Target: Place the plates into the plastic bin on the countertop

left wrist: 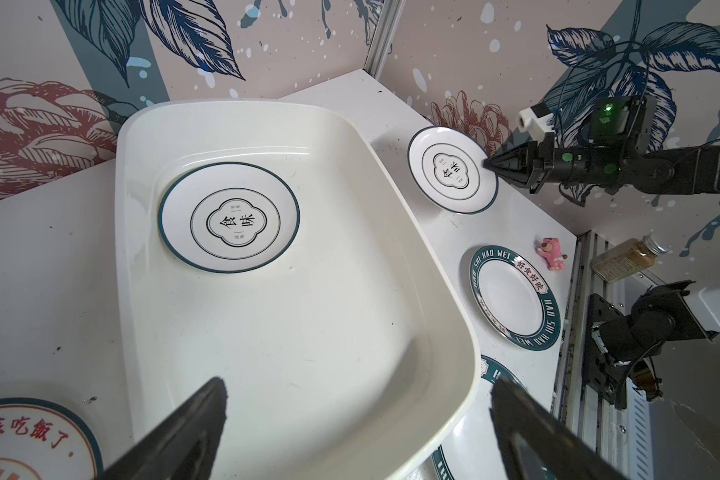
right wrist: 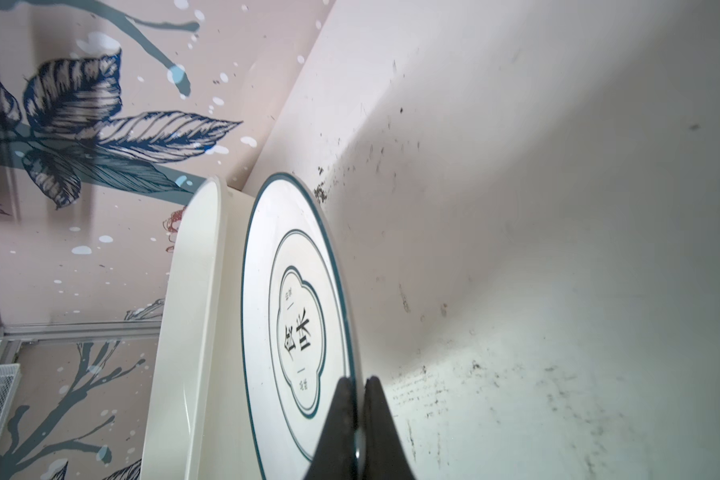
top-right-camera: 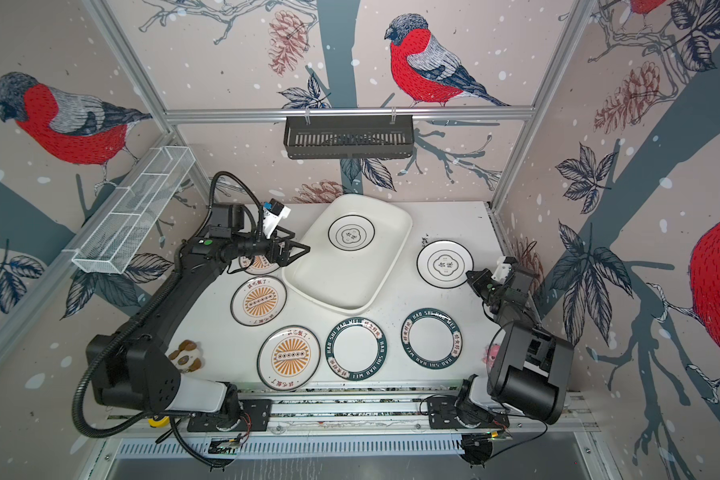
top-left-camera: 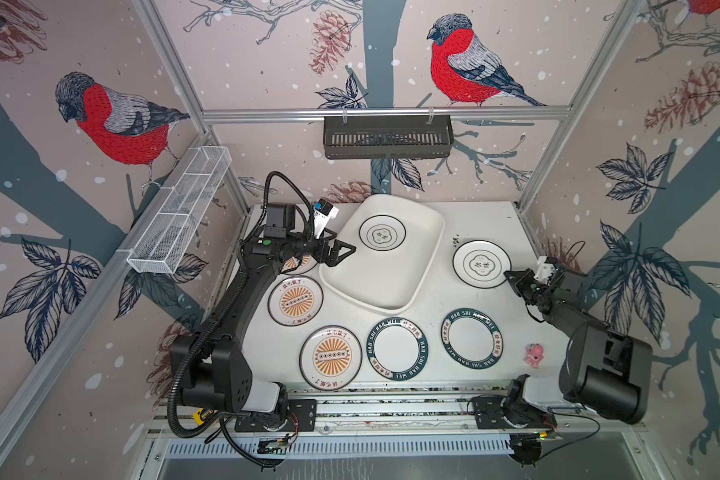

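Both top views: mounted high, looking steeply down and toward the back wall (top-left-camera: 267,62), far enough to take in the whole countertop (top-left-camera: 441,291); nearly the same field, shifted sideways. Left wrist view: close above the plastic bin (left wrist: 308,332), looking between the spread fingers of the left gripper (left wrist: 358,386) across the bin to the right gripper (left wrist: 488,163). Right wrist view: very close, rolled sideways, skimming the countertop along jaws pinched on the rim of a cloud-centre plate (right wrist: 300,270). That plate shows in all four views.

bright, even light | soft shadows | wide-angle edge bending | sharp
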